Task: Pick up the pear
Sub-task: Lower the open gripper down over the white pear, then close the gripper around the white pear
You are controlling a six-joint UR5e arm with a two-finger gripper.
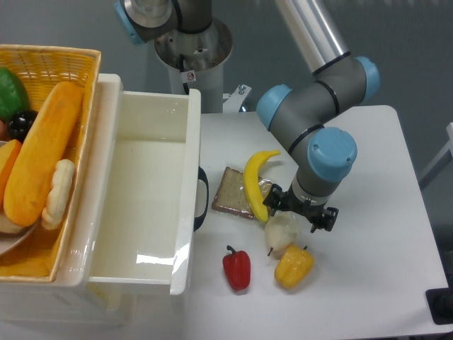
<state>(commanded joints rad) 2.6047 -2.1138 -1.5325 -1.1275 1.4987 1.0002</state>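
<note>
The pear (281, 234) is a pale cream fruit with a thin dark stem. It lies on the white table between the banana's lower tip and the yellow pepper. My gripper (301, 214) points straight down just above and to the right of the pear. Its dark fingers (274, 200) stand spread apart at either side of the wrist, open and holding nothing. The arm's wrist leaves the fingertips and the pear in view.
A yellow pepper (294, 266) touches the pear's lower right. A red pepper (237, 268) lies to the left. A banana (255, 180) rests over a bread slice (232, 192). A white bin (145, 198) and a basket (49, 71) of food stand at left.
</note>
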